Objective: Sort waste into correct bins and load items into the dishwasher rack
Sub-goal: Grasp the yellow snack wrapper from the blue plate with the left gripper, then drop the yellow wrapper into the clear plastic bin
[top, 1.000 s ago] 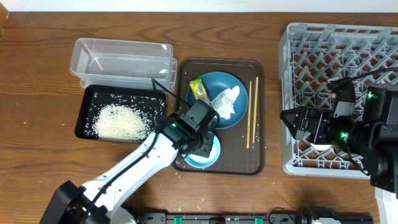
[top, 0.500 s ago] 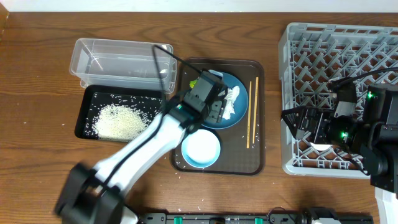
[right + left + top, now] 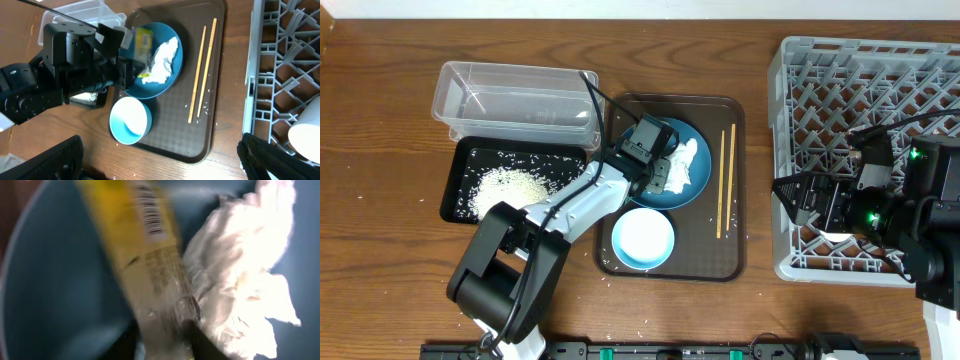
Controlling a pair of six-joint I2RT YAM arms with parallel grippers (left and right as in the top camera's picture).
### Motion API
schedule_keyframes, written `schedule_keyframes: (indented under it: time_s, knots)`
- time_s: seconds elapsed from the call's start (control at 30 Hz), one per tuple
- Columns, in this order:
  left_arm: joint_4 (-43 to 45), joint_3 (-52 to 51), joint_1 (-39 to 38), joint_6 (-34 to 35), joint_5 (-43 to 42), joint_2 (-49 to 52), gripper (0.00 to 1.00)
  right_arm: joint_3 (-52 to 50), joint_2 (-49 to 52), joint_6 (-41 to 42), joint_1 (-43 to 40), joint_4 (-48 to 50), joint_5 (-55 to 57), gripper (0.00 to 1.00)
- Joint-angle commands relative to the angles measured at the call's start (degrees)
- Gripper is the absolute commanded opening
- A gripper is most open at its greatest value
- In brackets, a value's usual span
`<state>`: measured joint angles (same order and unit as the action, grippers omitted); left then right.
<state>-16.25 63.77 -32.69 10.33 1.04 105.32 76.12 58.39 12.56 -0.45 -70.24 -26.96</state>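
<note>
Well, the yellow-green plastic snack wrapper (image 3: 150,255) is pinched in the left claw (image 3: 165,342), with the crumpled white tissue (image 3: 240,270) just beside it on the round dark blue dish (image 3: 60,290) underneath. It's probably gripped alone for separate binning; the right claw (image 3: 160,145) is spread wide.

Glossy printed plastic snack wrapper (image 3: 150,280); soft crumpled paper tissue (image 3: 240,270); smooth glazed dish (image 3: 60,295); wood-grain table (image 3: 380,250).

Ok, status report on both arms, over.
Left jaws astride yellow-green snack wrapper over large dark blue dish, grip unconfirmed. Right jaws open, empty, by grey plastic rack. Crumpled white tissue right beside wrapper.
</note>
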Motion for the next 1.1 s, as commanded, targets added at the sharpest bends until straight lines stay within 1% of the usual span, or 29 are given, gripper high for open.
schedule_keyframes:
  time_s: [0.0, 0.13, 0.23, 0.3, 0.4, 0.5, 0.57, 0.67, 0.7, 0.77, 0.83, 0.87, 0.9, 0.97, 1.07]
  knots:
    - [-0.68, 0.22, 0.11, 0.5, -2.36, -0.42, 0.06, 0.17, 0.02, 0.24, 0.52, -0.13, 0.17, 0.97]
    - [-4.02, 1.73, 0.28, 1.53, -2.29, -5.01, 0.06, 0.17, 0.02, 0.24, 0.52, -0.26, 0.17, 0.97]
    - [-6.8, 3.89, 1.09, 1.31, -0.68, -12.0, 0.06, 0.17, 0.02, 0.24, 0.52, -0.24, 0.2, 0.97]
    - [-7.37, 4.72, 2.56, 1.29, 1.73, -16.33, 0.06, 0.17, 0.02, 0.24, 0.52, -0.24, 0.2, 0.97]
    - [-7.02, 4.83, 6.97, 0.96, 4.87, -21.77, 0.06, 0.17, 0.09, 0.24, 0.52, -0.13, 0.2, 0.97]
    - [-6.56, 4.83, 12.92, 0.42, 5.05, -22.8, 0.06, 0.17, 0.13, 0.24, 0.52, 0.0, 0.2, 0.97]
    - [-5.64, 4.83, 17.14, 0.46, 5.03, -21.27, 0.06, 0.17, 0.13, 0.24, 0.52, 0.17, 0.22, 0.98]
    - [-1.86, 4.83, 22.01, 0.57, 4.68, -16.79, 0.06, 0.17, 0.2, 0.26, 0.52, 0.48, 0.22, 0.97]
    - [-0.07, 4.83, 23.39, 0.85, 3.61, -14.88, 0.08, 0.17, 0.28, 0.26, 0.52, 0.55, 0.22, 0.98]
    - [3.17, 4.83, 25.2, 0.92, 0.17, -11.45, 0.17, 0.17, 0.55, 0.26, 0.52, 0.52, 0.2, 0.97]
    - [6.01, 4.83, 26.25, 0.9, -1.09, -8.7, 0.38, 0.17, 0.85, 0.28, 0.52, 0.48, 0.17, 0.97]
    - [6.73, 4.85, 26.49, 0.9, -1.09, -7.96, 0.54, 0.17, 0.94, 0.28, 0.52, 0.35, 0.17, 0.97]
    - [6.67, 5.03, 26.51, 0.85, -1.62, -7.76, 0.56, 0.17, 1.01, 0.26, 0.52, 0.17, 0.17, 0.98]
    - [4.59, 5.84, 26.23, 0.83, -4.63, -8.72, 0.56, 0.17, 1.11, 0.26, 0.52, -0.09, 0.2, 0.98]
    - [-0.5, 6.78, 24.11, 0.85, -8.96, -12.41, 0.57, 0.17, 1.25, 0.28, 0.52, -0.04, 0.2, 0.98]
